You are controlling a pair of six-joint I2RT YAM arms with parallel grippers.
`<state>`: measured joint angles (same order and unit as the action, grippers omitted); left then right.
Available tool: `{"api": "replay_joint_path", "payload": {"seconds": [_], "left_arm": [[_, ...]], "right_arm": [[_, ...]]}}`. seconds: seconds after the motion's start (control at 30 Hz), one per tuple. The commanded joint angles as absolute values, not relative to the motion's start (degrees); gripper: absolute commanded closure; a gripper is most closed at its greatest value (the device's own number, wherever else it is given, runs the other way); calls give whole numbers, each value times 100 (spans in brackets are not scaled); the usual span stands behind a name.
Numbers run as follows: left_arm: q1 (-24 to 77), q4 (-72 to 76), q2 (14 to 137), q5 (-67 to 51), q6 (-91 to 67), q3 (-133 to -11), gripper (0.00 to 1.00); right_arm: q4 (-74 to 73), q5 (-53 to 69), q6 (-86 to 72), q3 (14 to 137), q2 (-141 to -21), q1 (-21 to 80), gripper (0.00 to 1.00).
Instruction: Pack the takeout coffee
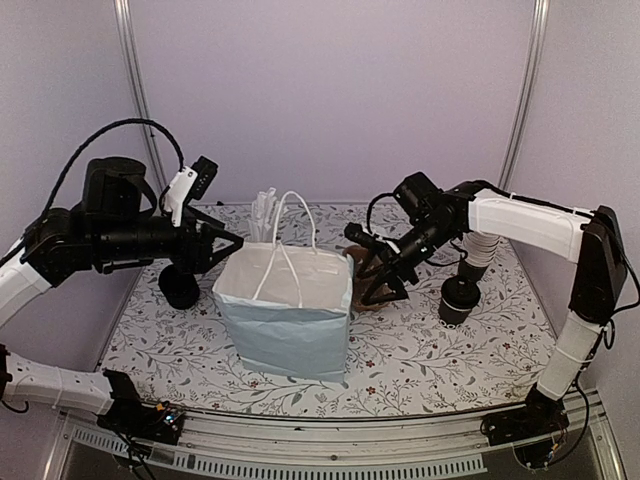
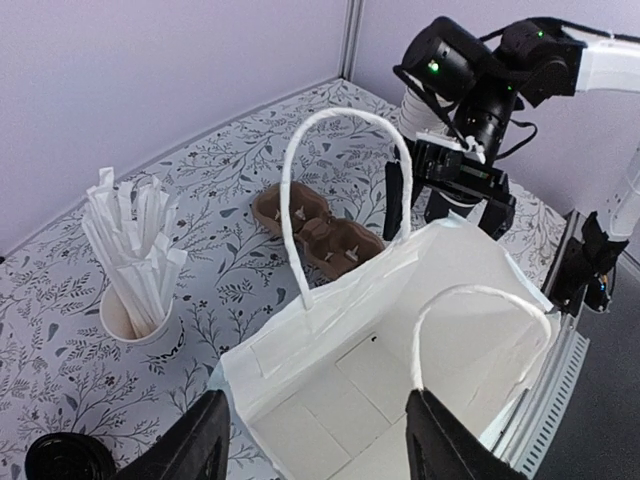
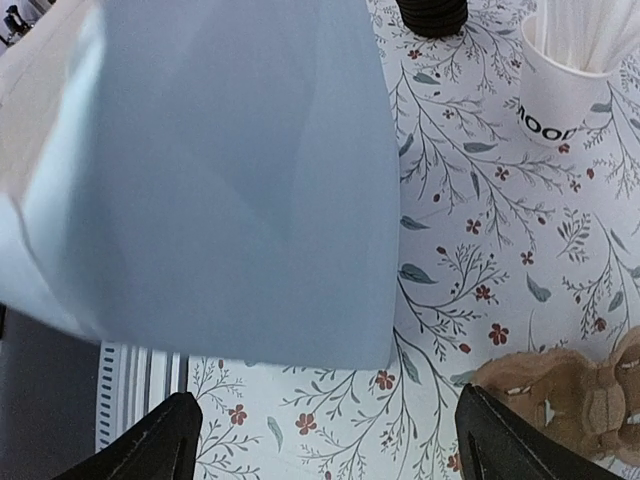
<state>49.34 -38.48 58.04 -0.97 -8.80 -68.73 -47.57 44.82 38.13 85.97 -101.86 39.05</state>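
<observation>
The brown pulp cup carrier (image 2: 320, 236) lies empty on the table behind the pale blue paper bag (image 1: 290, 312); in the top view only its edge (image 1: 368, 304) shows. It also shows at the lower right of the right wrist view (image 3: 575, 392). One black lidded cup (image 1: 180, 286) stands left of the bag, another (image 1: 458, 300) to the right. My left gripper (image 2: 315, 445) is open and empty above the bag's open mouth (image 2: 400, 340). My right gripper (image 1: 372, 280) is open and empty, beside the bag's right side (image 3: 230, 170), well above the table.
A white cup of white straws (image 2: 135, 300) stands behind the bag, near the left black cup (image 3: 432, 15). The bag's white handles (image 2: 345, 130) stand upright. Purple walls close in the floral-patterned table (image 1: 420, 350) at the back and sides.
</observation>
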Motion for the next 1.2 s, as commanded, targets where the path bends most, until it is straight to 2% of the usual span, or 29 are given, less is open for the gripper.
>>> {"api": "replay_joint_path", "payload": {"seconds": [0.0, 0.07, 0.13, 0.2, 0.3, 0.33, 0.37, 0.6, 1.17], "left_arm": [[4975, -3755, 5246, 541, -1224, -6654, 38], [4975, -3664, 4994, 692, -1408, -6526, 38], [4969, -3583, 4861, 778, -1557, -6429, 38], [4966, -3524, 4799, 838, -1645, -6368, 38], [4971, -3516, 4782, 998, -1703, -6325, 38], [4966, -3517, 4781, 1047, -1725, -6308, 38], [4966, -3508, 4779, 1080, -1760, -6290, 38], [4968, -3501, 4733, 1066, -1926, -6141, 39], [4966, -3288, 4857, 977, -1993, -5902, 38]], "right_arm": [[-4852, 4322, 3731, 8150, -9818, 3546, 9], [-4717, 4038, 3547, 8020, -9808, 3442, 11], [-4544, 3631, 3253, 7981, -9858, 3437, 18], [-4415, 3283, 3023, 8030, -10001, 3437, 38], [-4325, 2766, 2660, 8240, -10358, 3444, 78], [-4324, 2625, 2609, 8318, -10456, 3444, 87], [-4325, 2533, 2551, 8380, -10565, 3444, 91], [-4429, 2225, 2388, 8737, -11092, 3527, 94], [-4654, 1513, 2250, 9053, -11838, 3551, 89]]}}
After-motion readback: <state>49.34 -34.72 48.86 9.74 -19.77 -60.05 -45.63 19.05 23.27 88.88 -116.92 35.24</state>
